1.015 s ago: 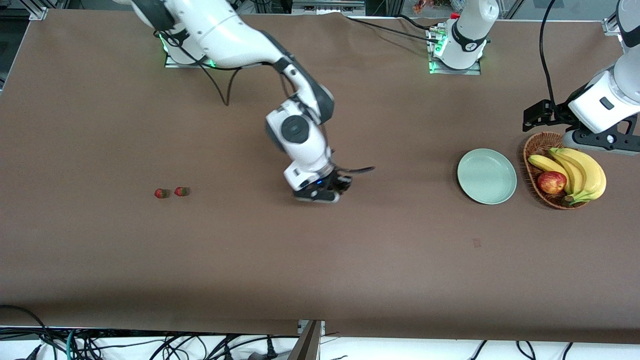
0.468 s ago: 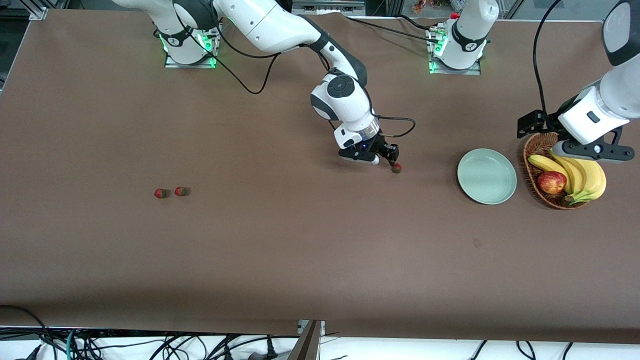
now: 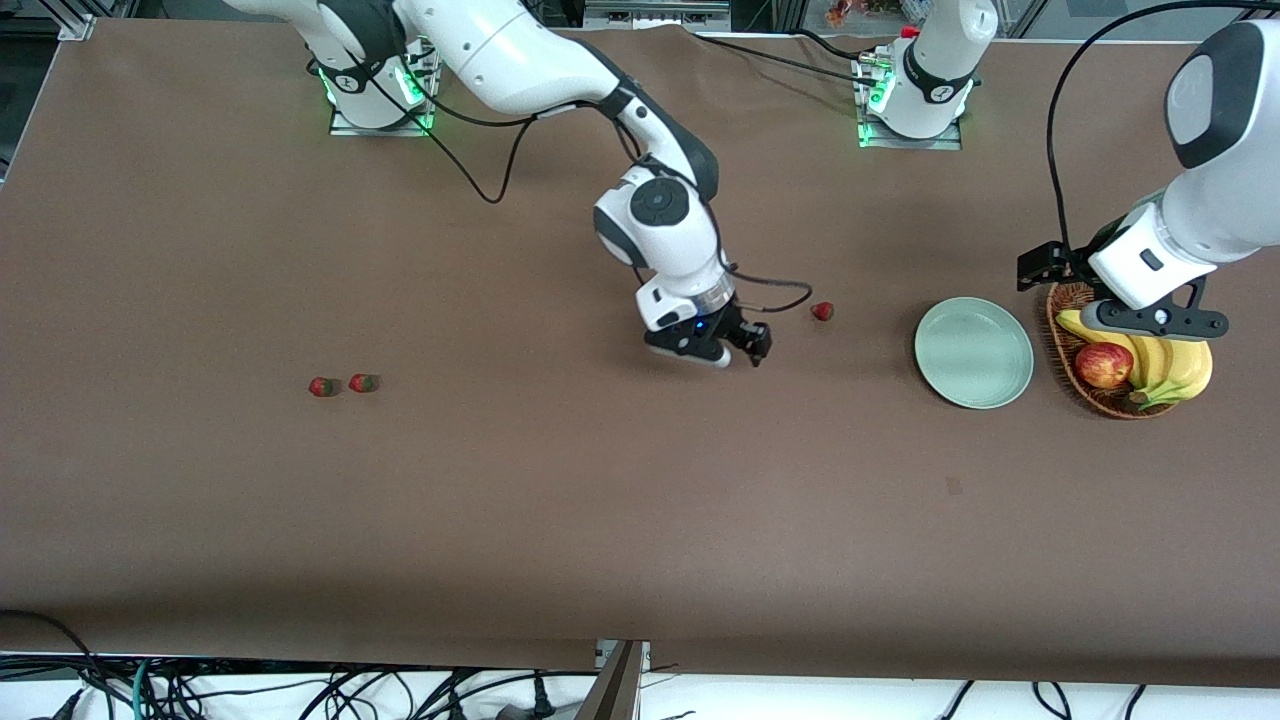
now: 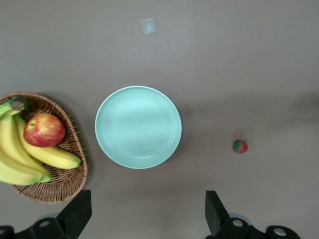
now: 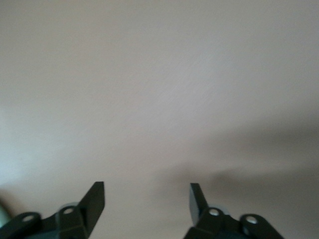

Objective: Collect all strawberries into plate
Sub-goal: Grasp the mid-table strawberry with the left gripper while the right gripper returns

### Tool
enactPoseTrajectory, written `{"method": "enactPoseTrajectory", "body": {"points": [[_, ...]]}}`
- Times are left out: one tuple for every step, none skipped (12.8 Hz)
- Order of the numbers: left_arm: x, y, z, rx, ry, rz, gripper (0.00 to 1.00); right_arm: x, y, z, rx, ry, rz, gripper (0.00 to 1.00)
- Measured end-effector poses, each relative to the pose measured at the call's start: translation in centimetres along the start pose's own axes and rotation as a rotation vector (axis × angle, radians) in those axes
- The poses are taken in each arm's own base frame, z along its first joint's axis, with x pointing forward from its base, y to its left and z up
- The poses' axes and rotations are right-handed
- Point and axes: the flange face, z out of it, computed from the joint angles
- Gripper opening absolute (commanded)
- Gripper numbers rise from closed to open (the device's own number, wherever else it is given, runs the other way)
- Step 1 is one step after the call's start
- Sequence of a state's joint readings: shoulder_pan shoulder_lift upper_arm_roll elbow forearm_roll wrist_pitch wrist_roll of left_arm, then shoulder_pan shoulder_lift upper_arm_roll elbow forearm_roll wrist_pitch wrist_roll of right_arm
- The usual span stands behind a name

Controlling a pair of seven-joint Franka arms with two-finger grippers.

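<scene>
Loose strawberry [image 3: 822, 311] lies between the right gripper [image 3: 752, 349] and the plate [image 3: 973, 352], right of centre in the front view.

The right gripper hangs low over the table [image 3: 560, 500], fingers spread, gripping nothing; the berry sits up and right of it in frame, well short of the plate. The left gripper [image 4: 144, 211] hovers over the basket [image 3: 1090, 395] edge at far right, open and empty, berry in its wrist view. Two more strawberries [image 3: 343, 385] rest at left-centre, closer to the right arm's end. Plate is bare.
</scene>
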State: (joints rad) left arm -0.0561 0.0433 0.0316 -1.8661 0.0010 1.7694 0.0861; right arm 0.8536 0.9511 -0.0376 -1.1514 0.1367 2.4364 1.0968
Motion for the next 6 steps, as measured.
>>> {"method": "enactPoseTrajectory", "body": {"points": [[0.0,0.7,1.2,0.002,0.013,0.011,1.00,3.0,1.4,-1.6,-0.066,-0.024,-0.052,0.90],[-0.3,1.7,2.7,0.004,0.027,0.017,1.00,6.3,3.2,-3.5,-0.120,-0.051,-0.107,0.90],[-0.9,3.1,4.3,0.007,0.038,0.012,1.00,9.8,5.8,-5.4,-0.171,-0.085,-0.171,0.90],[-1.5,5.0,5.8,0.011,0.046,0.007,1.00,13.1,8.9,-7.1,-0.215,-0.125,-0.231,0.91],[-2.2,7.4,7.3,0.017,0.047,0.005,1.00,16.1,12.5,-8.7,-0.253,-0.159,-0.282,0.91],[-2.9,9.8,8.8,0.023,0.048,0.004,1.00,18.9,16.8,-9.9,-0.291,-0.180,-0.324,0.91]]}}
